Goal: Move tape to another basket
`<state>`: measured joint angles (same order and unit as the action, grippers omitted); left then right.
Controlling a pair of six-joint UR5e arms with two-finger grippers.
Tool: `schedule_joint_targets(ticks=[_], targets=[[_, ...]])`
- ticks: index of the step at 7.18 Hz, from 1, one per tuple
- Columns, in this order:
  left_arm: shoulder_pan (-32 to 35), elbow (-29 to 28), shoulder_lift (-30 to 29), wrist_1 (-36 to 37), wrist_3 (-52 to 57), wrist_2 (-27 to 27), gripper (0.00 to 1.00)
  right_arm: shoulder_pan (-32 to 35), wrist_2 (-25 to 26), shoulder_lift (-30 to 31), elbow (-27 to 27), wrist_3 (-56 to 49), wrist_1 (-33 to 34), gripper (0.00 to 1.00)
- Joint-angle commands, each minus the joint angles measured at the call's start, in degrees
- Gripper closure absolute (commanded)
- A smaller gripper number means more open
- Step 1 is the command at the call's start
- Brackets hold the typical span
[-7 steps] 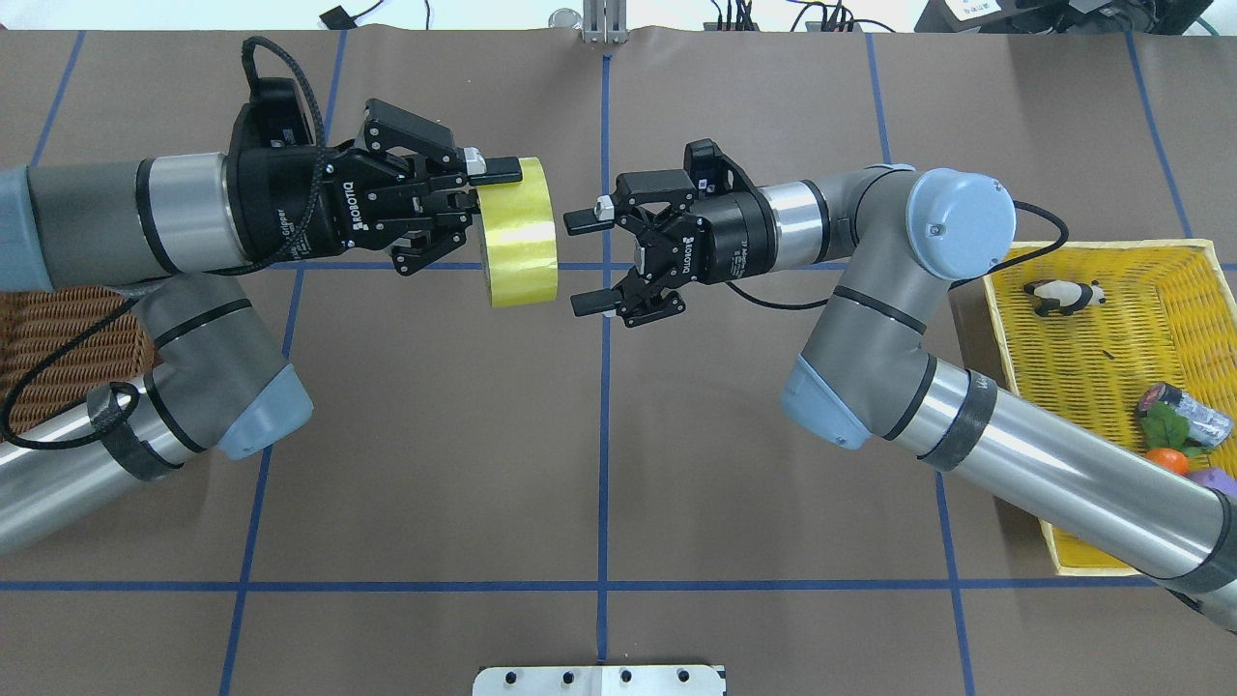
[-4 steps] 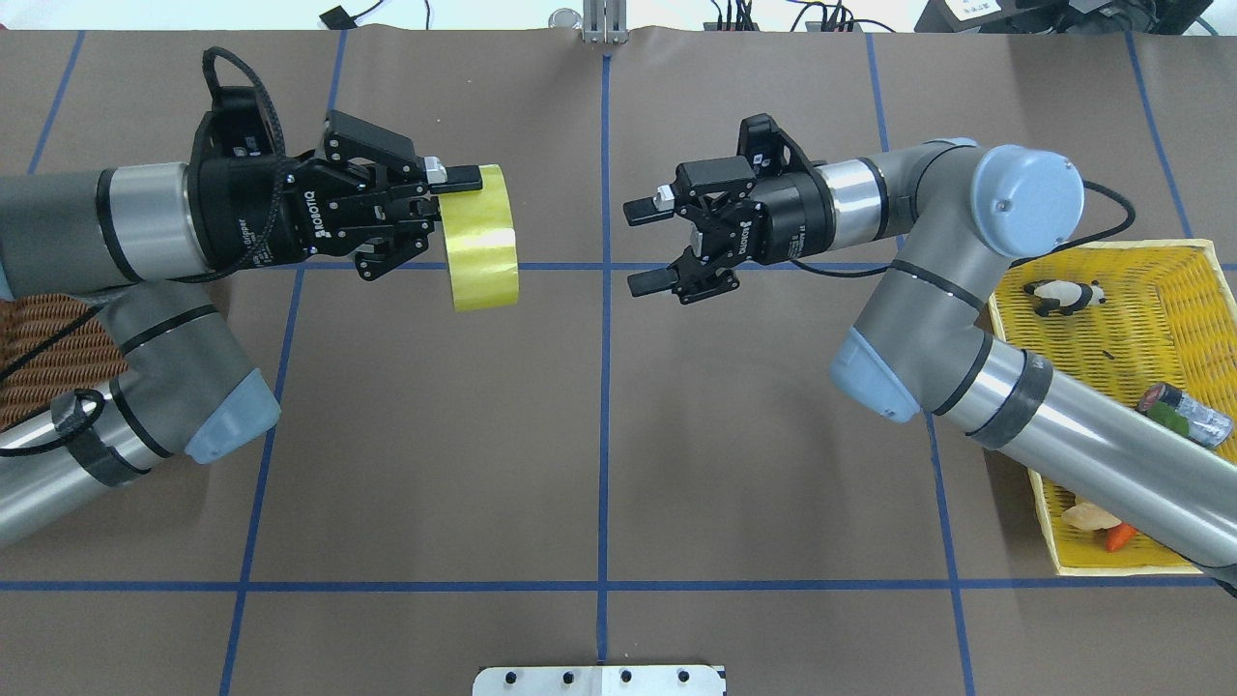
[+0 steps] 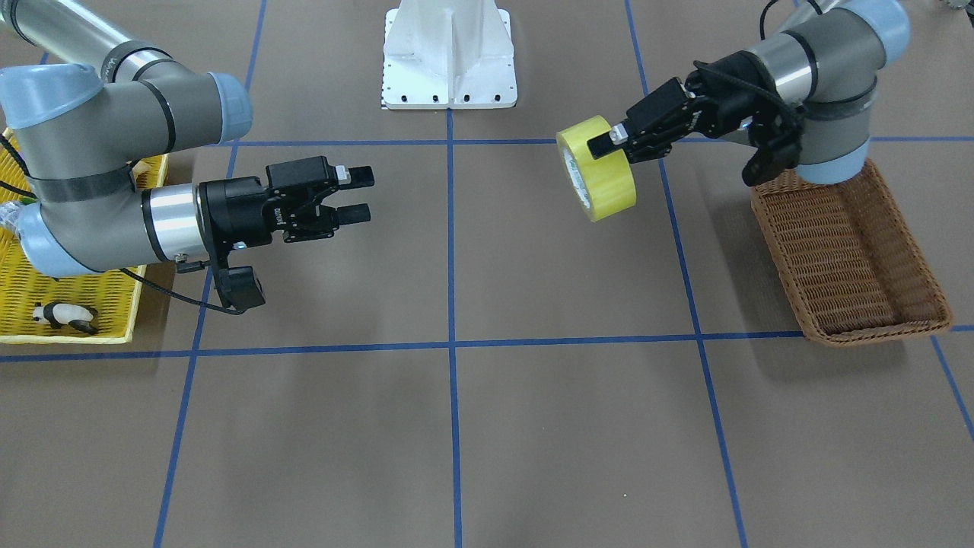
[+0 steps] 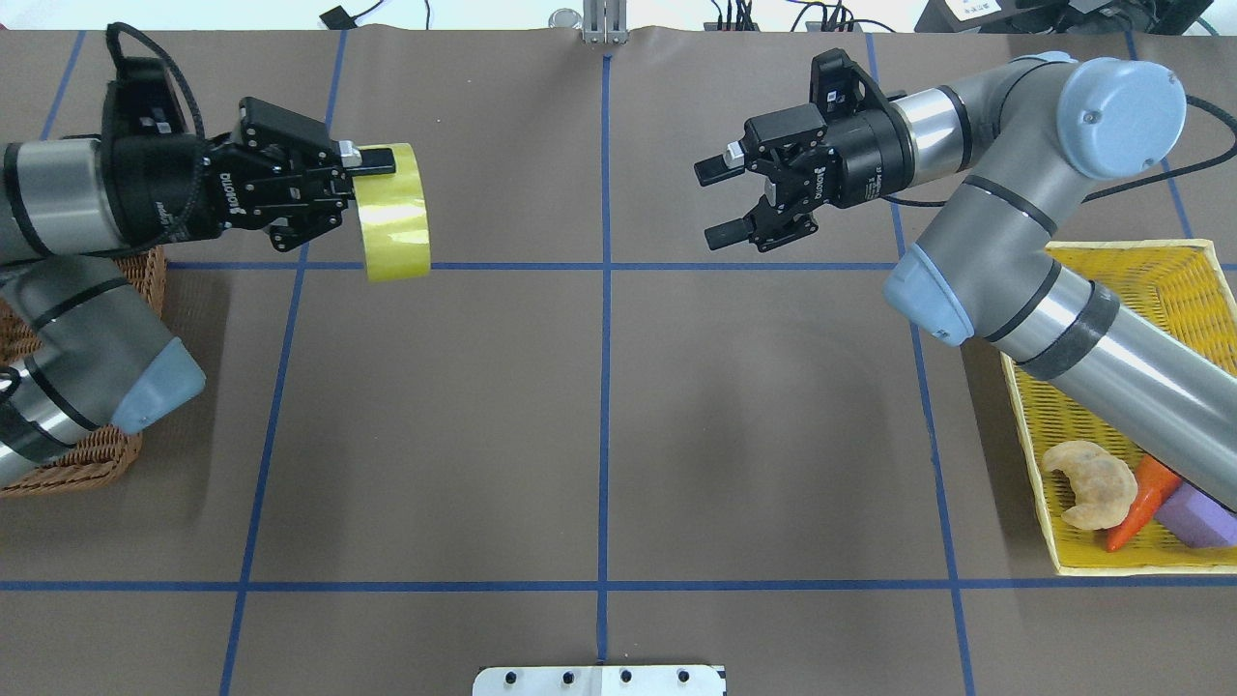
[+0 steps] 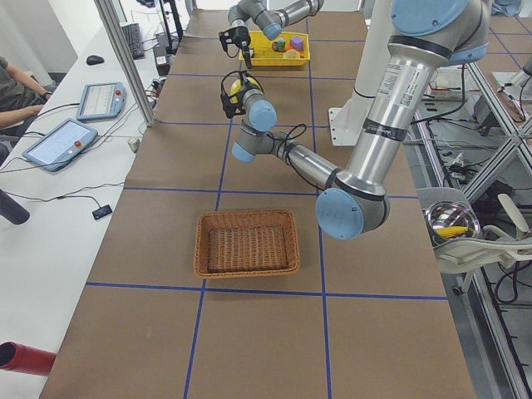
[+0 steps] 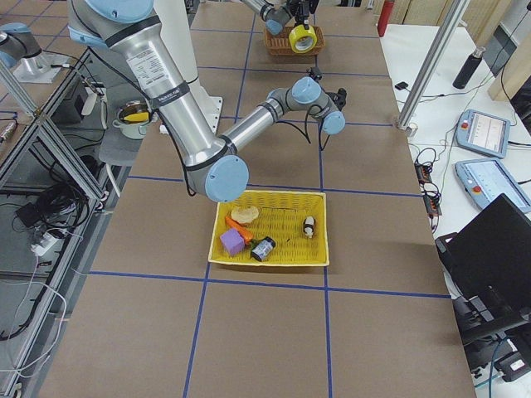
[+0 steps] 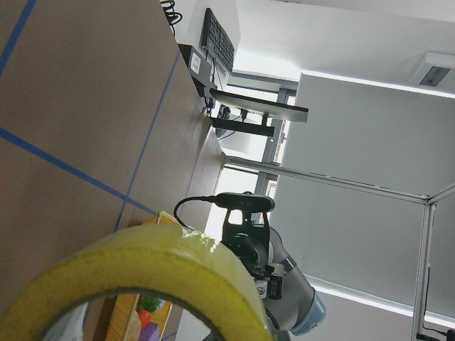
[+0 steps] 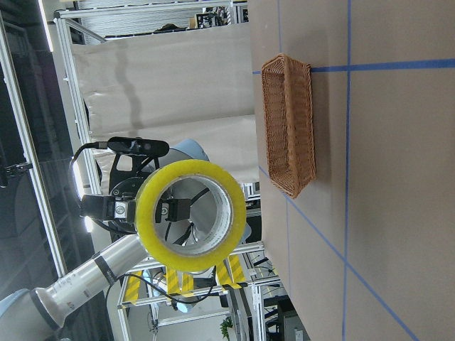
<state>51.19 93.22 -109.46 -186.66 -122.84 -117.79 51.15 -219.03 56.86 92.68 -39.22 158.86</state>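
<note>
In the overhead view's upper left, the left gripper (image 4: 359, 179) pinches the wall of the yellow tape (image 4: 394, 217), holding it in the air near the wicker basket (image 4: 97, 459), seemingly for placing there, while the right gripper (image 4: 715, 201), upper right, hangs spread and empty.

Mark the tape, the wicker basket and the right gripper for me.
tape (image 4: 396, 217): overhead view, on its yellow outer band.
wicker basket (image 3: 848, 251): front-facing view, on its bare woven floor.
right gripper (image 4: 713, 203): overhead view, midway between its open fingertips.
</note>
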Motion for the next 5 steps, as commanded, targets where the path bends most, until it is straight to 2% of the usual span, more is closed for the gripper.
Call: schedule_joint_targets(ticks=[1, 2, 3, 4, 5], targets=[[5.9, -0.3, 4.1, 2.3, 5.5, -6.0, 1.0, 1.5, 2.4, 0.3, 1.4, 12.0, 3.8, 0.03], [7.6, -0.5, 5.6, 2.4, 6.0, -6.0, 1.0, 2.9, 6.9, 0.4, 1.4, 12.5, 3.8, 0.02], [10.0, -1.2, 7.8, 2.6, 10.1, -6.4, 1.0, 4.1, 9.8, 1.0, 1.4, 12.8, 3.9, 0.08], [10.4, -1.3, 10.9, 3.3, 17.0, -7.8, 1.0, 6.6, 15.7, 1.4, 1.4, 12.5, 3.8, 0.11], [11.4, -0.7, 12.3, 5.8, 20.1, -8.3, 1.0, 8.2, 19.6, 1.6, 1.2, 12.6, 3.7, 0.11]])
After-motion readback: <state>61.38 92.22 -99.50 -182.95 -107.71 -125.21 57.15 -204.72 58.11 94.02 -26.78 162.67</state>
